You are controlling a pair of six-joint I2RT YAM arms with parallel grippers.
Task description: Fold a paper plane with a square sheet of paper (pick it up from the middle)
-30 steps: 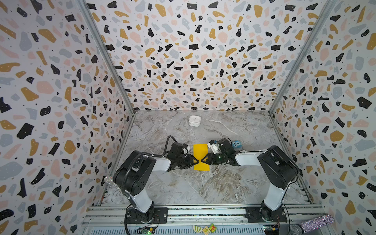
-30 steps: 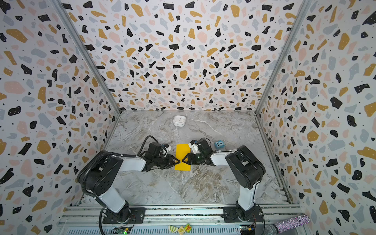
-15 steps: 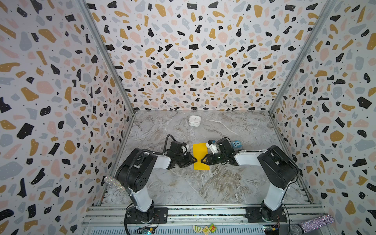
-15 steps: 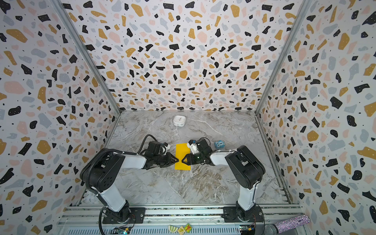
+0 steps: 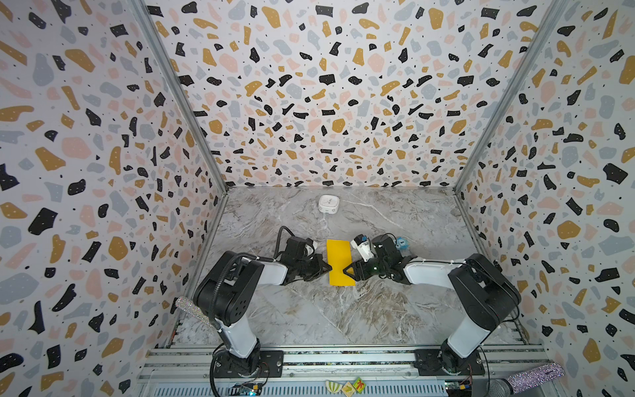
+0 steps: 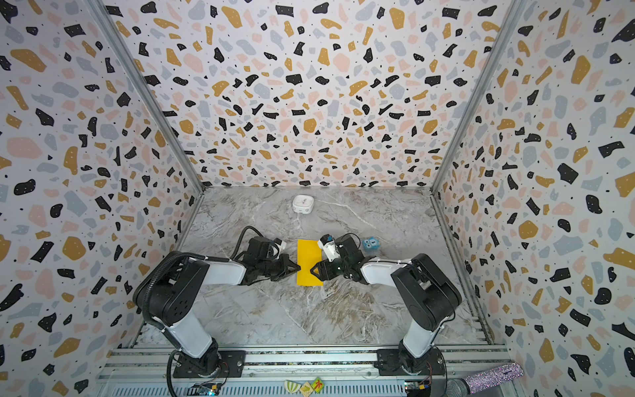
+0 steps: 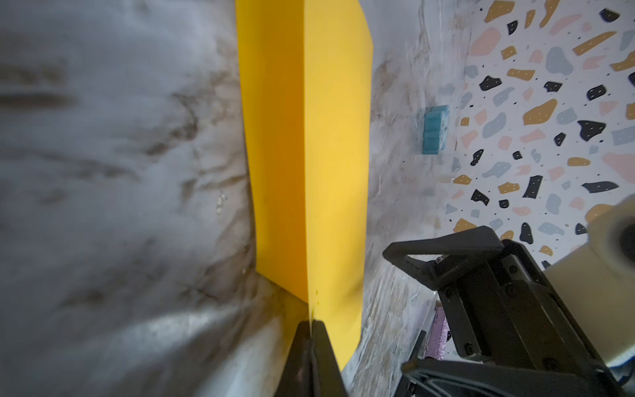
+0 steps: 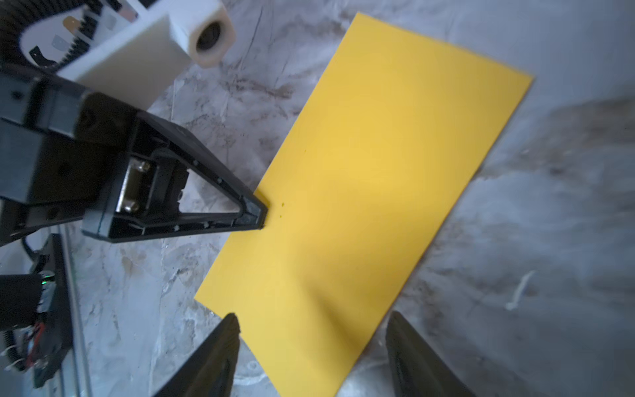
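Top views overlook; close wrist views share paper (image 7: 330, 154).

The marbled bench (image 5: 343, 309) carries folded yellow paper (image 5: 340, 261) at centre, a white box (image 5: 329, 203) beyond, a blue cube (image 5: 400, 243) rightward.

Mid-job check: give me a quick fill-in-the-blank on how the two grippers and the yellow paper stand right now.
1. The left gripper is ___ on one long edge of the yellow paper.
2. The right gripper has its jaws ___, standing apart at the paper's opposite edge.
3. In both top views the paper's outline is not a square but a ___.
4. The small cube beyond the right arm is ___ in colour.

Missing words: shut; open; rectangle; blue.
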